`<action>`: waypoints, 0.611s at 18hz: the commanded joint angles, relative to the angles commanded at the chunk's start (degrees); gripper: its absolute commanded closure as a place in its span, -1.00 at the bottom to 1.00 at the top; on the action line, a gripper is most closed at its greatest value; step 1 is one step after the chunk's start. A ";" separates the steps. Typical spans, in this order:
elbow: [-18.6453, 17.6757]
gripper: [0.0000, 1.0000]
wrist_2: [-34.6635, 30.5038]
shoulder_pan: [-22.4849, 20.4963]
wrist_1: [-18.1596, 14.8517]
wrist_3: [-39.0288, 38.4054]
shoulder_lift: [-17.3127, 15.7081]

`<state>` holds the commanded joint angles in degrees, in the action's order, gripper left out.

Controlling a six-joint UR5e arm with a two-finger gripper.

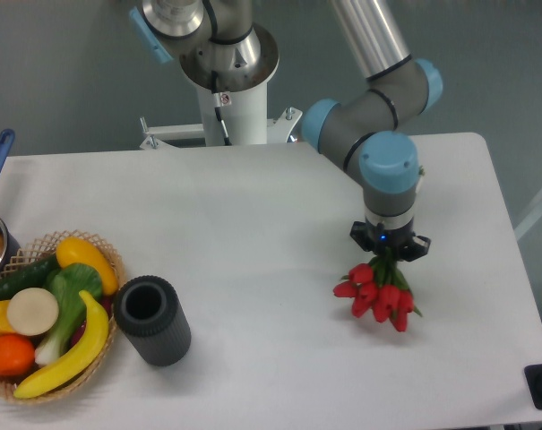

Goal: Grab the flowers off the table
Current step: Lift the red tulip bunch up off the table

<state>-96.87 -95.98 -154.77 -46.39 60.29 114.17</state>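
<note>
While the pincer (389,253) pinches their stems, the flowers (378,293) hang just below it.

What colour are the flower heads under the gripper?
Red, with green leaves; the flowers show clearly in the fixed camera view.

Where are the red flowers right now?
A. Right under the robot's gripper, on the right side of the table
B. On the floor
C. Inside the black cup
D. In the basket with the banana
A. The flowers sit directly below the gripper, with their stems running up into it, over the right part of the table, far from the basket and the black cup.
</note>
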 joint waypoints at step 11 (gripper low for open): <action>9.93 1.00 5.01 -2.11 -15.29 0.70 -1.23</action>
<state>-86.93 -90.97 -156.88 -61.68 61.00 112.94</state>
